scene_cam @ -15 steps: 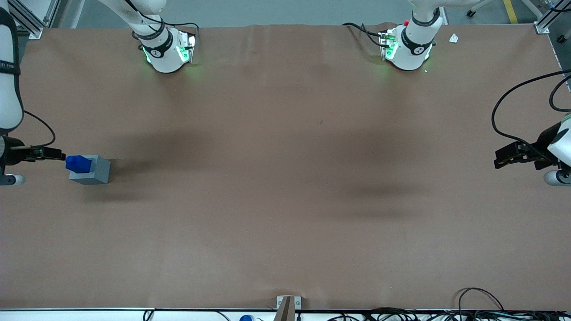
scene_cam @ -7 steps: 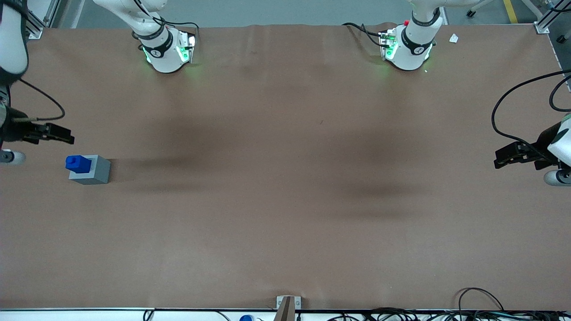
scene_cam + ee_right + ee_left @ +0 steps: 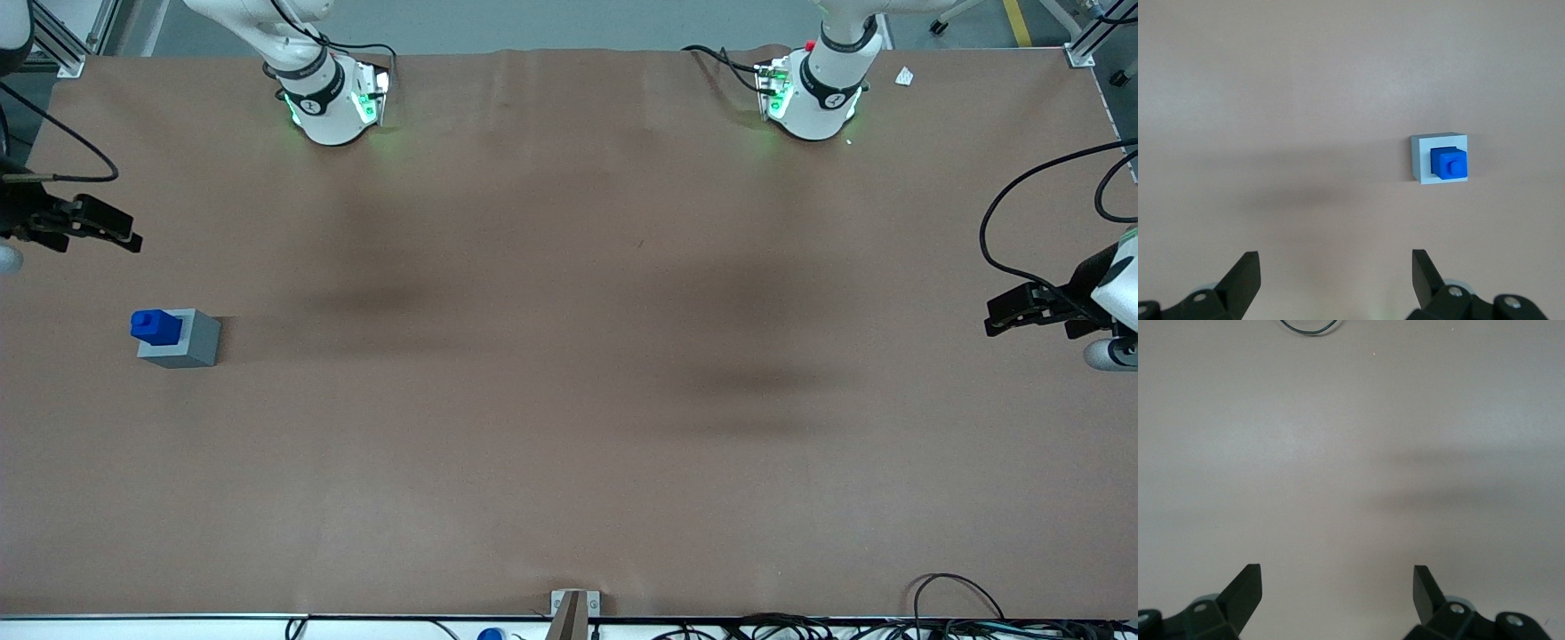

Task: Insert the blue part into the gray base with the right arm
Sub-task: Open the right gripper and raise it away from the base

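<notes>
Blue part (image 3: 156, 326) stands upright, seated in gray base (image 3: 180, 339) on table (image 3: 569, 400). Gripper (image 3: 120, 233) raised well clear above it, fingers (image 3: 1241, 277) spread apart, empty.

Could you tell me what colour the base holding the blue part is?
Light gray base, clearest in the right wrist view; the pincer hangs above it.

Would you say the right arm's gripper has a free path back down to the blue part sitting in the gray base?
Probably yes. The gripper is open and empty, nearer to the front camera than the blue part, which stands in the gray base with nothing between them.
</notes>
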You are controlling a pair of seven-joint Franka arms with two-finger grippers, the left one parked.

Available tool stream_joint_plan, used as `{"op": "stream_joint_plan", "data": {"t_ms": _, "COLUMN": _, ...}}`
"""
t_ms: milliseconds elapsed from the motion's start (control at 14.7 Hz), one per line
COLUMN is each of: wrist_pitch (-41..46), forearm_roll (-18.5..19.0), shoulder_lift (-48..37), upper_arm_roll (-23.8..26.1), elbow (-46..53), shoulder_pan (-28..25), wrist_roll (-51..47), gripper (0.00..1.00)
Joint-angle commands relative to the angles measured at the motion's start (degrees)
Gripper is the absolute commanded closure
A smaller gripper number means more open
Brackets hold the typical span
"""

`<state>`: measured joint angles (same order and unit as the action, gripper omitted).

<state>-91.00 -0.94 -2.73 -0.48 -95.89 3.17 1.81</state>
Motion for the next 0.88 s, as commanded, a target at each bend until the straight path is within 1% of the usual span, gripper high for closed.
{"op": "stream_joint_plan", "data": {"t_ms": 0, "wrist_pitch": -0.7, "forearm_roll": -0.5, "shoulder_lift": -4.6, "upper_arm_roll": -0.4, "elbow": -3.6, "shoulder_pan": -2.0, "wrist_roll": -2.0, "gripper": 0.0}}
{"op": "stream_joint_plan", "data": {"t_ms": 816, "wrist_pitch": -0.6, "forearm_roll": -0.5, "shoulder_lift": -4.7, "upper_arm_roll": -0.7, "elbow": -2.2, "shoulder_pan": -2.0, "wrist_roll": -1.5, "gripper": 0.0}}
